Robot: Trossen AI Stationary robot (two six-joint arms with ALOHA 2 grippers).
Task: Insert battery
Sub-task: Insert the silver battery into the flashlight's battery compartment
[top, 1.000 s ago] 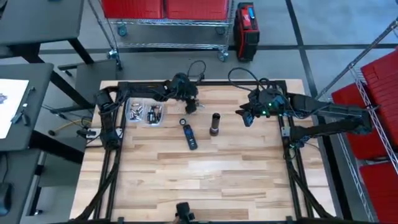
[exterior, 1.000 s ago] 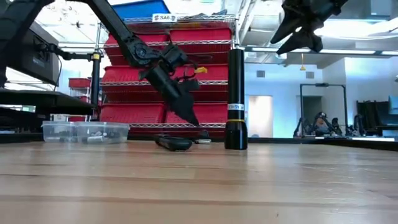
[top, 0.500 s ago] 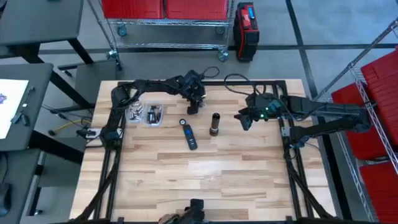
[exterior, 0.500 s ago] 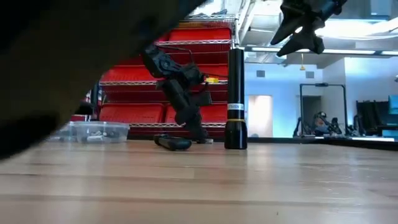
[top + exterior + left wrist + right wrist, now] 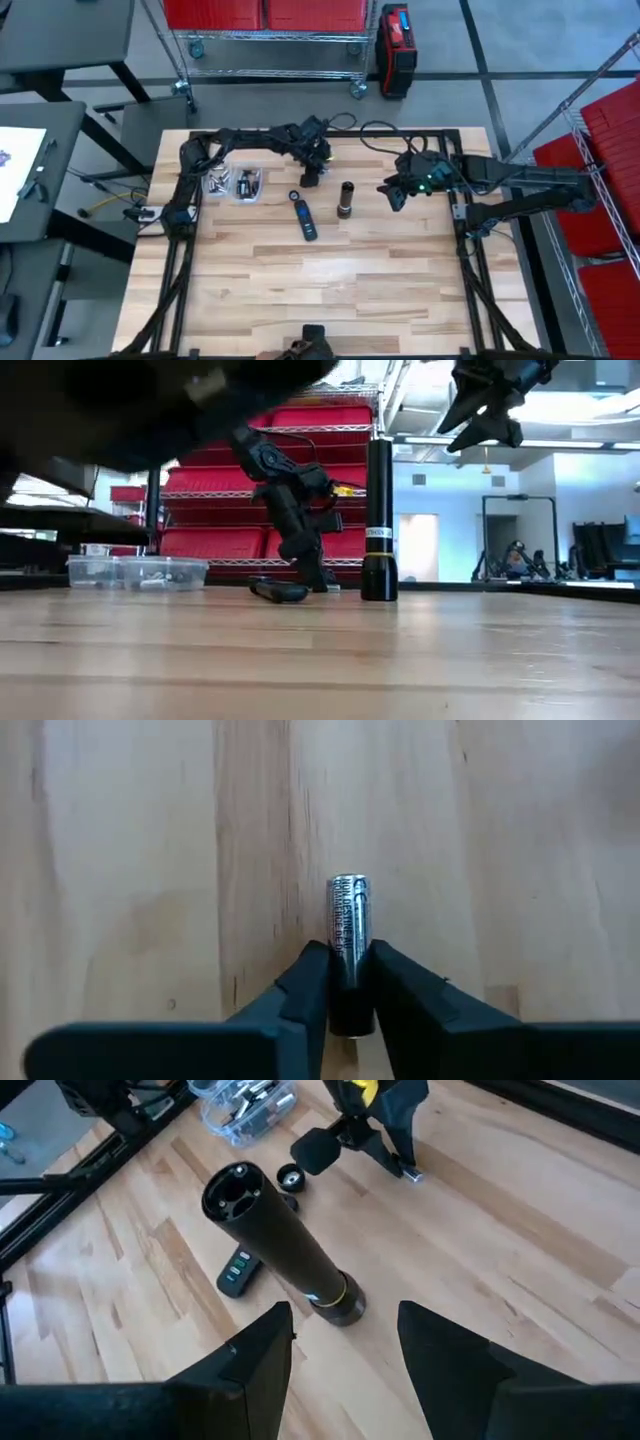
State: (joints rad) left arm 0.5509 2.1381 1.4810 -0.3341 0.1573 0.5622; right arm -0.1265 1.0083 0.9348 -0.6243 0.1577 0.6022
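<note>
1. Left pincer [image 5: 311, 178]: it is being held low over the far part of the table [image 5: 330, 280]. It is being kept closed on a battery [image 5: 349, 935], clamped by its dark half, with the silver half left jutting clear of the fingertips [image 5: 312, 982].
2. Battery: its long axis is lying flat, crosswise to the fingers, which are being pointed steeply down at the wood.
3. Flashlight body [image 5: 345, 199]: it is being stood upright, open end up, just to the right of the left pincer and slightly nearer.
4. Right pincer [image 5: 393, 192]: it is being held raised to the right of the flashlight body, with its fingers spread wide and nothing gripped.
5. Governing relation: the battery is judged to need lifting, carrying rightward and dropping end-first into the open mouth; the left arm is already loaded.
6. Tail cap [image 5: 294, 196], dark remote-like item [image 5: 305, 220], clear tray [image 5: 233, 183]: these are being left lying on the table's left.
</note>
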